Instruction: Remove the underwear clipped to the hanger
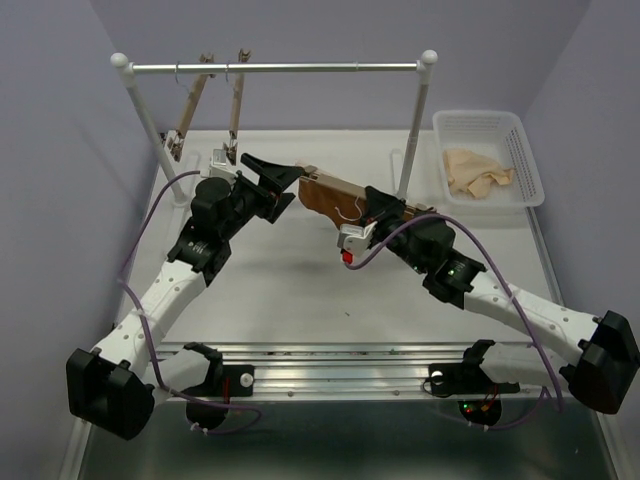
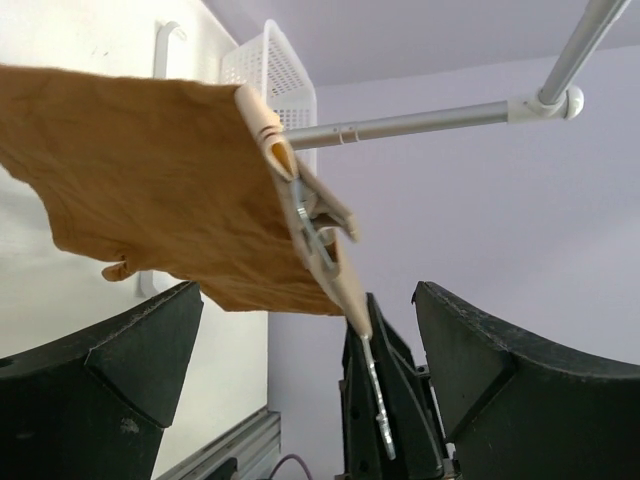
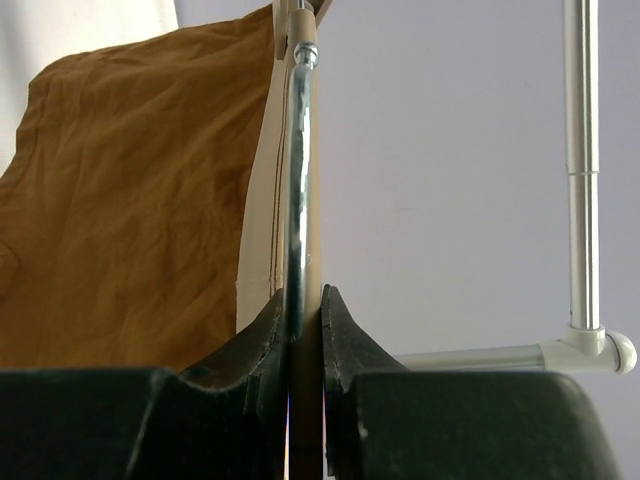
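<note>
Right jaws tight on hanger (image 3: 258, 200)

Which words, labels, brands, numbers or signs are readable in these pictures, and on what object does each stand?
There are none to read. The underwear, the hanger and the white basket show no print, and no tag or marking is legible in any view.

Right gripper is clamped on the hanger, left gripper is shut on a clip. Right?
Not quite. The left gripper is wide open, holding nothing, as the left wrist view shows. The right gripper is clamped on the hanger.
</note>
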